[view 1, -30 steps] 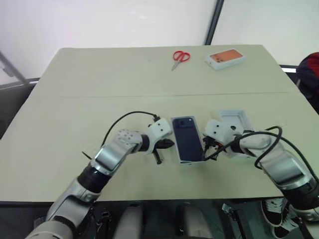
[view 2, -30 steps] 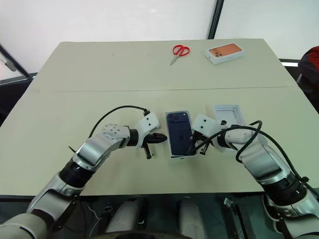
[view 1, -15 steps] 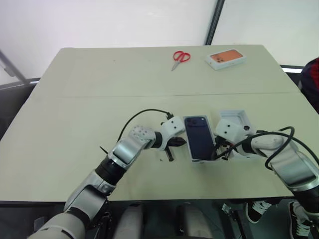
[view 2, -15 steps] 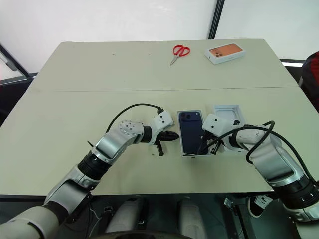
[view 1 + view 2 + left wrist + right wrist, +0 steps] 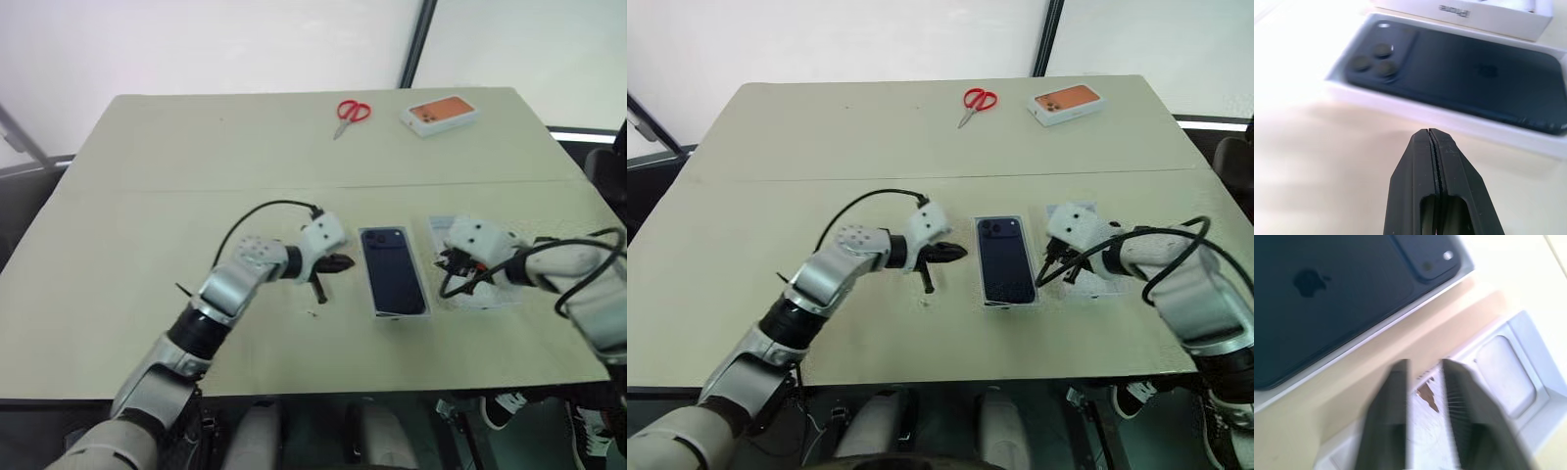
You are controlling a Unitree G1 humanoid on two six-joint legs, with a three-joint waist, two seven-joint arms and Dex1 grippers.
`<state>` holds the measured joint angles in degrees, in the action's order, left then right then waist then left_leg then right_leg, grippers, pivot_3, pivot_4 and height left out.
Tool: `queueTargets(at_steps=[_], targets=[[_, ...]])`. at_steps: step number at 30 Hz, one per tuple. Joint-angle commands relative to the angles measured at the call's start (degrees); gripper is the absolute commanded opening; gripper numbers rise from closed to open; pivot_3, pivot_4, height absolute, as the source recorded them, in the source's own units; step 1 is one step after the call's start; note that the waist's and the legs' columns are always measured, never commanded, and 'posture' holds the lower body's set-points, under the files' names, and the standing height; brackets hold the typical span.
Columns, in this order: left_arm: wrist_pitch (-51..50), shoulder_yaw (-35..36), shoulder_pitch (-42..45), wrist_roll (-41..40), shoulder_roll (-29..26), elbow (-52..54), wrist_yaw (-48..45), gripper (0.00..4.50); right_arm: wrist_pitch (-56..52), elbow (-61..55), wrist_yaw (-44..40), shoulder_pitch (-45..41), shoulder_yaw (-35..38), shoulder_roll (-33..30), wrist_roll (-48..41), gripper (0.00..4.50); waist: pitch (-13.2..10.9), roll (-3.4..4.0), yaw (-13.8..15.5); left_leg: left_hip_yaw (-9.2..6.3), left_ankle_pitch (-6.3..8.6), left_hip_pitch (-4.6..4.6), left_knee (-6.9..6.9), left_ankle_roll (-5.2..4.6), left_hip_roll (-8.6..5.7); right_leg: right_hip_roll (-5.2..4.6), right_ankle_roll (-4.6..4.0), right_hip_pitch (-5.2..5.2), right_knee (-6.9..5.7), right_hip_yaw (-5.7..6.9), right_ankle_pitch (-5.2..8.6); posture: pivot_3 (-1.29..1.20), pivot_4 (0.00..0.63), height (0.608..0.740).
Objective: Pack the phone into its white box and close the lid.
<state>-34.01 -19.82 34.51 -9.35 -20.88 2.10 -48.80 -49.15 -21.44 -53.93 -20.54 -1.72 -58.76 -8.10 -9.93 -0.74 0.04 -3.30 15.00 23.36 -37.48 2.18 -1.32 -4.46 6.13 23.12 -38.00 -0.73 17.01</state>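
The dark navy phone [image 5: 394,266] lies back up, camera cluster at the far end, inside the shallow white box [image 5: 403,313] at the table's middle front. My left gripper [image 5: 341,261] is shut and empty just left of the box, its tip [image 5: 1431,134] pointing at the box's long side. Right of the box lies the lid [image 5: 1464,11], open side up, lettering on its side wall. A flat white insert [image 5: 1506,374] with an oval recess rests in it. My right gripper [image 5: 454,266] hovers over it, open, with nothing between its fingers [image 5: 1393,382].
Red scissors [image 5: 353,111] and a white box with an orange picture [image 5: 439,115] lie at the far side of the table. A seam crosses the tabletop between them and the phone. The table's front edge runs close below both arms.
The box with the phone slid right and straightened. My right gripper let go of its right edge, opened and drew right over the lid. The left gripper stayed shut and backed slightly left.
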Motion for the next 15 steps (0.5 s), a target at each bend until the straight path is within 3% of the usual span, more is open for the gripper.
queueTargets(at_steps=[1,2,6,13,15], targets=[[5.4,5.3,-3.8,-3.7,-2.4,5.3,-2.9,0.00,-8.6,-1.4,2.2,-3.4,2.0,0.7,-2.4,3.19,0.0,0.00,-0.2,0.00,0.00,0.00,0.00,0.00,0.00,0.00,0.00,0.00,0.00,0.00,0.00,0.00,0.150,0.740],[6.5,6.4,-5.2,-4.7,-3.2,6.3,-3.8,0.00,-12.5,-0.8,3.6,-4.9,1.7,1.8,-2.8,3.67,0.0,0.00,-0.3,0.00,0.00,0.00,0.00,0.00,0.02,-0.01,0.00,0.00,0.00,-0.01,0.00,0.00,0.150,0.740],[11.1,9.6,-10.0,-8.4,-5.5,10.3,-7.4,0.00,-30.6,3.5,9.0,-12.0,1.2,7.6,-4.6,3.67,0.0,0.00,-0.6,-0.02,-0.01,0.01,0.00,0.01,0.01,-0.04,-0.01,0.00,0.00,-0.02,0.00,0.00,0.150,0.740],[13.4,9.7,-13.3,-10.5,-7.5,13.9,-10.1,0.00,-43.3,9.3,15.4,-16.9,0.2,12.2,-5.9,3.67,0.0,0.02,-0.4,0.00,0.00,0.04,0.02,0.00,-0.04,-0.09,-0.01,0.03,0.01,-0.04,0.00,0.00,0.150,0.740],[13.9,9.7,-13.5,-10.9,-7.1,14.6,-9.8,0.00,-43.4,9.1,16.9,-16.4,-0.6,12.4,-6.3,3.16,0.0,0.02,-0.5,-0.01,0.00,0.04,0.03,0.00,-0.04,-0.09,-0.01,0.03,0.01,-0.02,0.00,0.00,0.150,0.740]])
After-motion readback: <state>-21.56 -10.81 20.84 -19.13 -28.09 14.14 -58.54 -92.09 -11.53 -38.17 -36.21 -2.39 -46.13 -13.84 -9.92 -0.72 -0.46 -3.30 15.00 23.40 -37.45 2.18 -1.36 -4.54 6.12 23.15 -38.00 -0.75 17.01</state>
